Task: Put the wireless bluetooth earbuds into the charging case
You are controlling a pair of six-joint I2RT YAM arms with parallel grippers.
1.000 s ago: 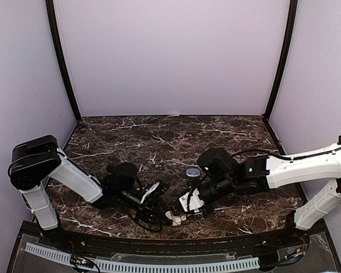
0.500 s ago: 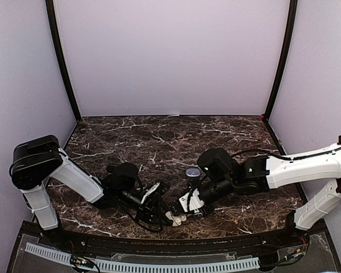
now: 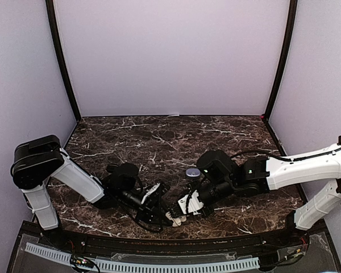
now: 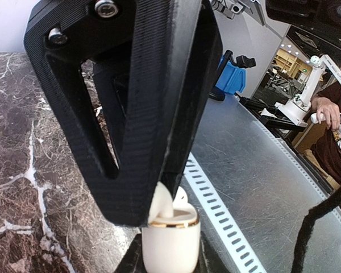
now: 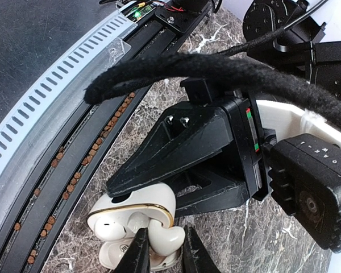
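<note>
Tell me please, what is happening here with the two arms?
Both arms meet over an open white charging case near the front edge of the marble table. The left end effector is shut, with its tips at the case's rim, apparently steadying it. The right end effector pinches a white earbud at the case's free slot; it does not look fully seated. A second earbud already sits in the other slot.

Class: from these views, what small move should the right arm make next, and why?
Probably ease the right end effector down slightly to seat its white earbud in the open charging case. The left end effector grips the case, lid open, a second earbud sits in its socket, and the held one hovers just over the rim.
</note>
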